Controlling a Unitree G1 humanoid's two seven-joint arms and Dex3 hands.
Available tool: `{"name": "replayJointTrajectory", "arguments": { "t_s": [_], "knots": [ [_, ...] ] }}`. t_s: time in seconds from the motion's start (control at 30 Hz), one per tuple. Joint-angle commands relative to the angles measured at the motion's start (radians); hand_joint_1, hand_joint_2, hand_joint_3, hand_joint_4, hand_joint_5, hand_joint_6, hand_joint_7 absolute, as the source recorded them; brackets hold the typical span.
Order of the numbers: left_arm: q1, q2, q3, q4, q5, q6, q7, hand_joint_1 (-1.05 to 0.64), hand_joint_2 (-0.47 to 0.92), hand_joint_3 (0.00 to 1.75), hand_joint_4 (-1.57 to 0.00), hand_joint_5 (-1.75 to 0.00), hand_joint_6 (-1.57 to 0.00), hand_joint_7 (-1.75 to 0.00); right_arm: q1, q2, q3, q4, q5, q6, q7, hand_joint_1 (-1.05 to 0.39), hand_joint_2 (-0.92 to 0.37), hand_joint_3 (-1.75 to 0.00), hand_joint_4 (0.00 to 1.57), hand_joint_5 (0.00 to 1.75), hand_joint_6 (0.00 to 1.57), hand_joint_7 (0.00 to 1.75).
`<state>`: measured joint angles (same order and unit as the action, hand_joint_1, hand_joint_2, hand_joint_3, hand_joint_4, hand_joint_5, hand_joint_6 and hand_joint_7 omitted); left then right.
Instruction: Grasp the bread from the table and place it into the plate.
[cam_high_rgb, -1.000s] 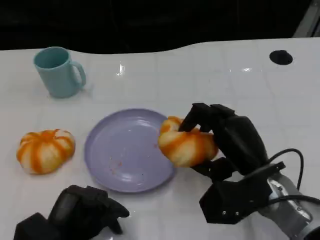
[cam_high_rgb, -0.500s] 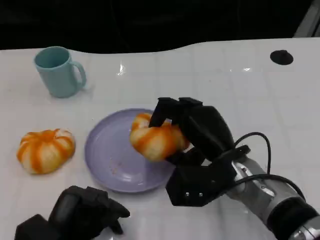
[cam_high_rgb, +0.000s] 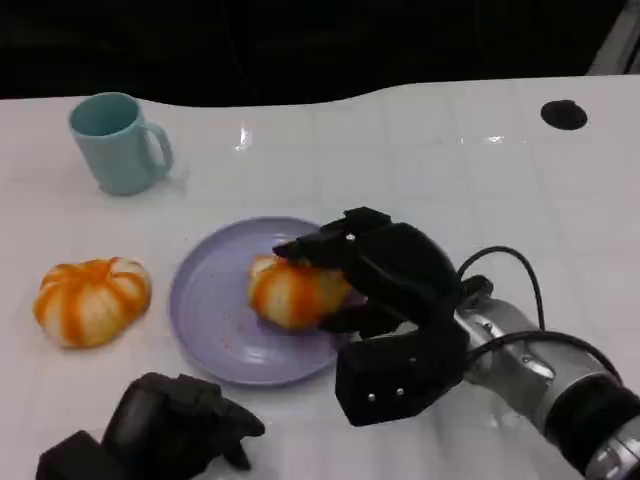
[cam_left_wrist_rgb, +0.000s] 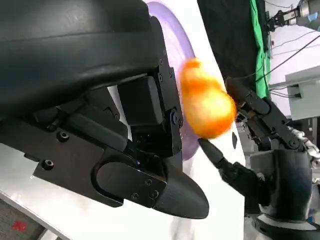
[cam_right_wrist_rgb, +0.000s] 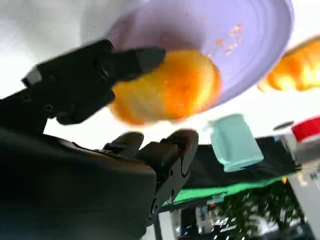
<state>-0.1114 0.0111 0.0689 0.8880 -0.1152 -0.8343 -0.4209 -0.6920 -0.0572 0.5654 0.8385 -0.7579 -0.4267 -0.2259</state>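
Bread (cam_high_rgb: 292, 291) is sitting over the plate (cam_high_rgb: 215, 335), near its right side, where I'm releasing it from the right hand (cam_high_rgb: 385, 275); left hand (cam_high_rgb: 170, 425) is idling curled nearest me. It's looking light and squashy, so I'm favouring its sides. To the left, a second bun (cam_high_rgb: 90, 300) and mug (cam_high_rgb: 115, 142) are standing.

I see my two black hands — right hand (cam_high_rgb: 400, 290) and left hand (cam_high_rgb: 160, 435) — plus a shiny silver arm (cam_high_rgb: 545, 385) with a looping black cable (cam_high_rgb: 530, 290).
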Motion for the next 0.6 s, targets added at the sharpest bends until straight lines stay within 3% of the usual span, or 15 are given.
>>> {"name": "replayJointTrajectory", "arguments": {
  "t_s": [0.03,0.33,0.6],
  "knots": [
    [0.009,0.012,-0.003,0.012,0.015,-0.001,0.013,-1.05,0.92,0.13,-1.29,-1.03,-1.51,-0.31,0.043,-0.04,-0.001,-0.084,0.017,0.017,0.063,-0.56,-0.92,-0.12,0.0,0.2,0.23,0.0],
    [-0.002,0.012,0.005,0.023,-0.004,-0.002,-0.009,-1.05,0.92,0.11,-1.28,-1.03,-1.52,-0.32,0.129,-0.103,-0.041,-0.225,0.077,-0.049,0.084,-0.58,-0.92,-0.12,0.06,0.27,0.26,0.02],
    [-0.004,0.008,0.005,0.017,-0.014,0.017,-0.015,-1.05,0.92,0.1,-1.29,-1.03,-1.52,-0.32,0.259,-0.143,-0.131,-0.339,0.267,-0.182,0.155,-0.56,-0.92,-0.18,0.14,0.37,0.3,0.03]
  ]
}}
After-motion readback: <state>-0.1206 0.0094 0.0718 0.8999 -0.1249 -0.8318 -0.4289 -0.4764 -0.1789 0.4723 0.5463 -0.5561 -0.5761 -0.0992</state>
